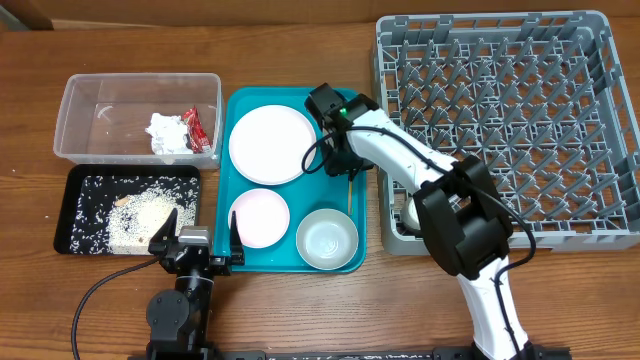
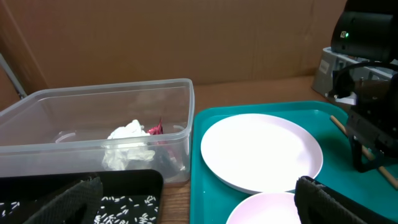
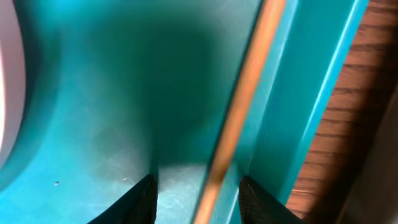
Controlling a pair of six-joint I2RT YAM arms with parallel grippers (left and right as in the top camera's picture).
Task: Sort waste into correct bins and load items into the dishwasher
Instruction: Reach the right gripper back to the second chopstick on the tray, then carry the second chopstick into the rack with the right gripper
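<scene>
Right wrist view: chopstick (image 3: 242, 106) lies between the open, empty fingers of the right claw (image 3: 199, 186), long axis along the tray (image 3: 93, 93) wall.

Before me a teal tray (image 1: 305, 197) lies flat on the wooden table (image 1: 40, 300), roughly mid-table. Close up, I see the tray's floor is finely scratched (its raised edge (image 3: 311, 81) runs just beside bare wood). A brown cardboard wall (image 2: 186, 37) stands behind the table's far side.
</scene>
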